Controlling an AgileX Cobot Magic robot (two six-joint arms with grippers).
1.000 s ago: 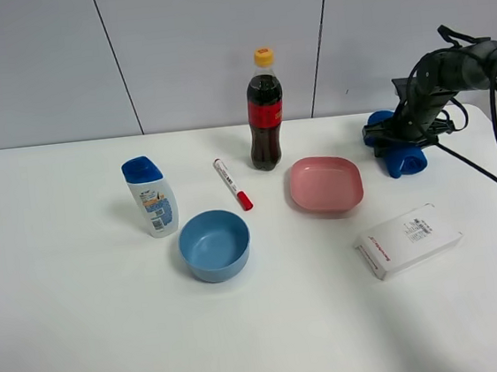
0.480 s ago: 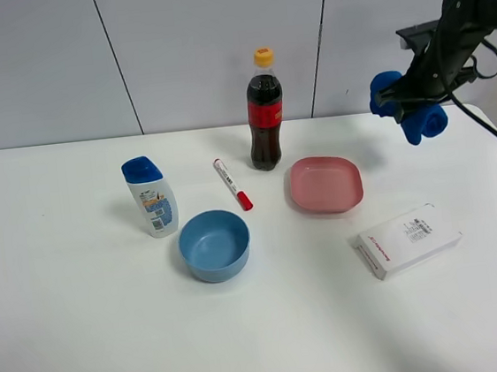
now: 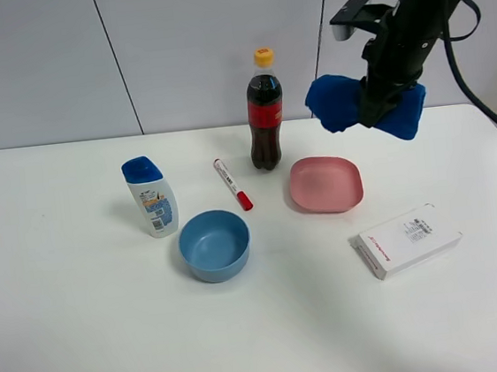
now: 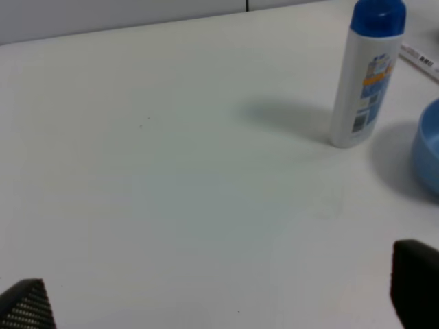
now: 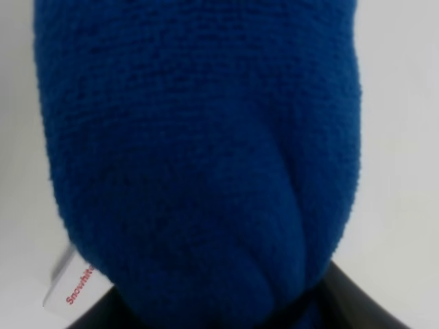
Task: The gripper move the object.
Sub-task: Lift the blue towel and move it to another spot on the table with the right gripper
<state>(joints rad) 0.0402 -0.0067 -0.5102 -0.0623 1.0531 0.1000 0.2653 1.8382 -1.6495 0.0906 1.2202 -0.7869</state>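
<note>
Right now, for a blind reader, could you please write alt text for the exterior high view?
The right gripper holds a royal-blue cloth in the air beyond the pink plate. On the white table also stand a cola bottle, a blue-capped white bottle and a light-blue bowl; a red-capped marker and a white box lie there.

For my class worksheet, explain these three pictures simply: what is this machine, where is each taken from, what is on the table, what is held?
A robot with two arms. The wide picture comes from a camera mounted high; the others from a camera on each wrist. On the white table: a blue-capped bottle, a blue bowl, a marker, a cola bottle, a pink dish, a white box. The right gripper holds a royal-blue cloth in the air; it fills the right wrist view. The left gripper is open and empty.
</note>
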